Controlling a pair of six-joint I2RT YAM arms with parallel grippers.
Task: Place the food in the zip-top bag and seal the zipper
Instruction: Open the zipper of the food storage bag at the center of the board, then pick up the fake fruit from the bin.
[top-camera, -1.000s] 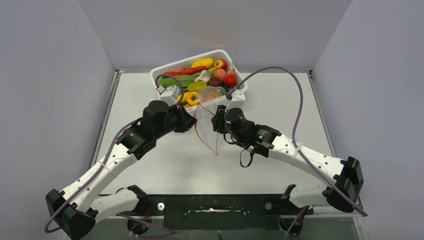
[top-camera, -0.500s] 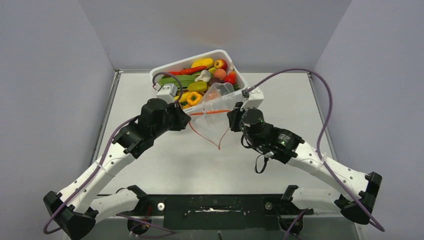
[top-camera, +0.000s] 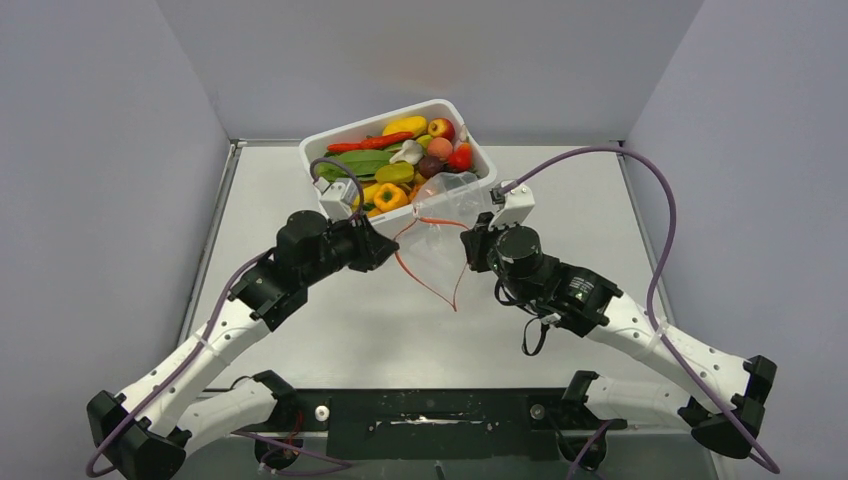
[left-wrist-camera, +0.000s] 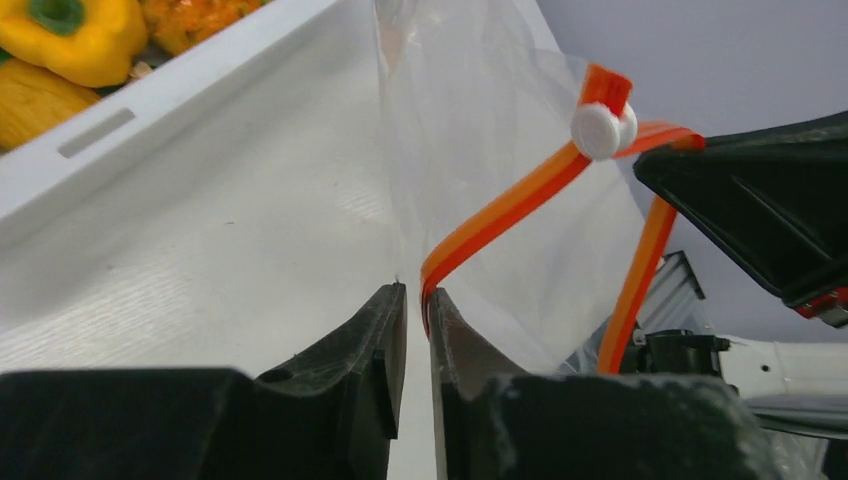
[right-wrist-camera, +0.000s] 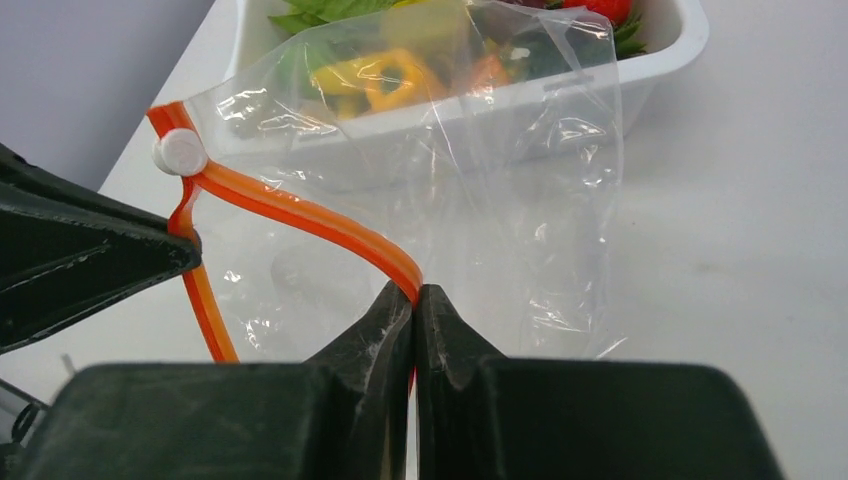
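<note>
clear bag (right-wrist-camera: 500, 200) w/ orange zipper (right-wrist-camera: 300, 215), white tub (right-wrist-camera: 660, 65), yellow pepper (left-wrist-camera: 80, 40), grey table (top-camera: 330, 330)

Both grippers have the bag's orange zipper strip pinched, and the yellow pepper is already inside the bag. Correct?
Two things are off: the yellow pepper lies in the white tub, behind the clear zip-top bag, not inside it; the top view shows this. And only the right gripper pinches the zipper; the left gripper's fingers are slightly open around it.

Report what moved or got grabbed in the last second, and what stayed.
The right gripper closed on the zipper and pulled to its right, spreading the mouth of the zip-top bag from a narrow hanging fold into an open loop. The left gripper loosened its pinch on the strip's other side, nearly in place. The food stayed in the white tub.
</note>
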